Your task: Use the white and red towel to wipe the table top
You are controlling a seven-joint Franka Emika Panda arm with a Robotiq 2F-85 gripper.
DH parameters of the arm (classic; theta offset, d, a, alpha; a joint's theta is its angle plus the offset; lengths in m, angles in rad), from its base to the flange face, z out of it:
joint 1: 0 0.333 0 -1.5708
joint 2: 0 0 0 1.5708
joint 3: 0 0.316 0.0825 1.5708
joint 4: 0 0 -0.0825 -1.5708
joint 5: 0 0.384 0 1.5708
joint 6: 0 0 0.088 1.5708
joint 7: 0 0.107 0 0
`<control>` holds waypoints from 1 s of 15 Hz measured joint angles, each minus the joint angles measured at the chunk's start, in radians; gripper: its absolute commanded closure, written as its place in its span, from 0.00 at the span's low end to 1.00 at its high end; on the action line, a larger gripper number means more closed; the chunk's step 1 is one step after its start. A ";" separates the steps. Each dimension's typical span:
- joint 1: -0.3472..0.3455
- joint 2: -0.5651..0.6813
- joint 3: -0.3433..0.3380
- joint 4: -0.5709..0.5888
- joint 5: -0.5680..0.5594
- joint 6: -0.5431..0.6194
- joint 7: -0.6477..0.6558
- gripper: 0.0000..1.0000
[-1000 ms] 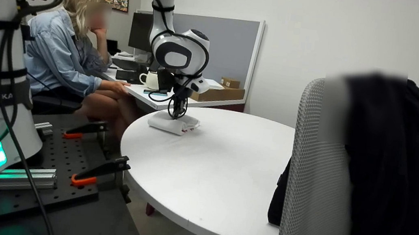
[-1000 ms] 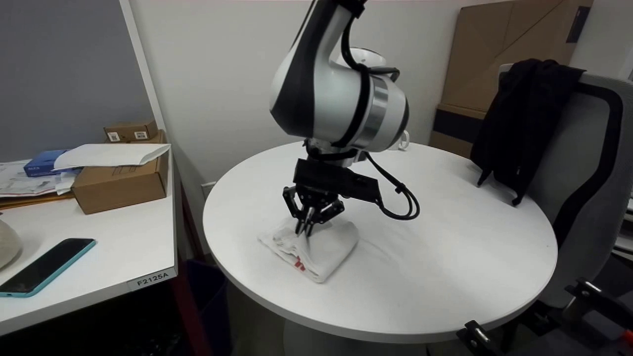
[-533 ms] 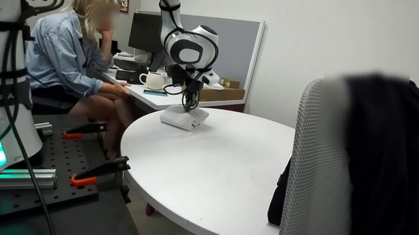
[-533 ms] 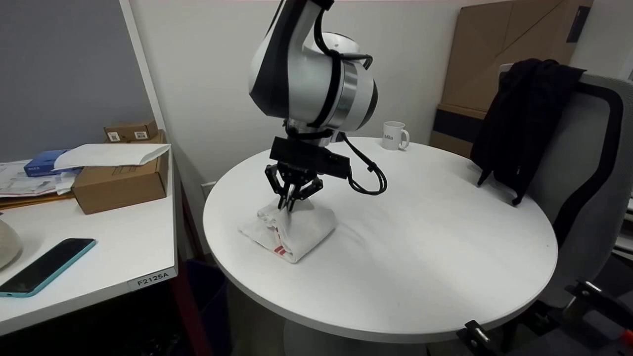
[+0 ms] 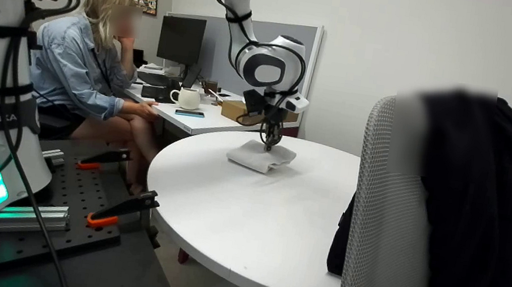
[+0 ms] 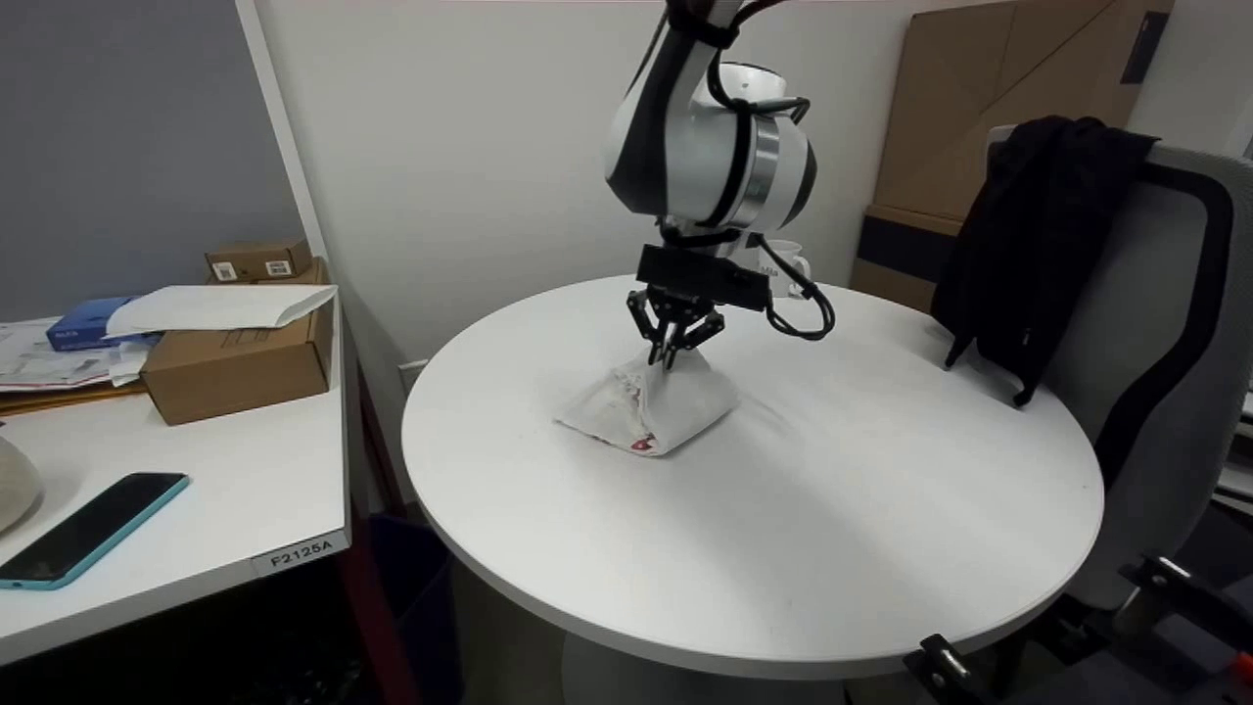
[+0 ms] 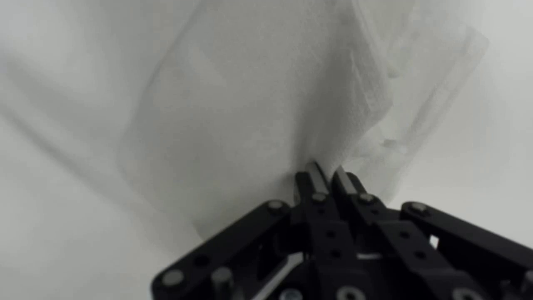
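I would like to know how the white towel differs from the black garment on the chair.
In colour, the towel is white with a little red, whereas the garment is black. In pose, the towel lies folded on the table top, while the garment hangs over the chair. In state, the towel is pinched by the end effector, while the garment is not. Both appear to be fabric.
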 measured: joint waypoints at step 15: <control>-0.191 -0.005 0.040 -0.110 -0.010 -0.032 -0.133 0.98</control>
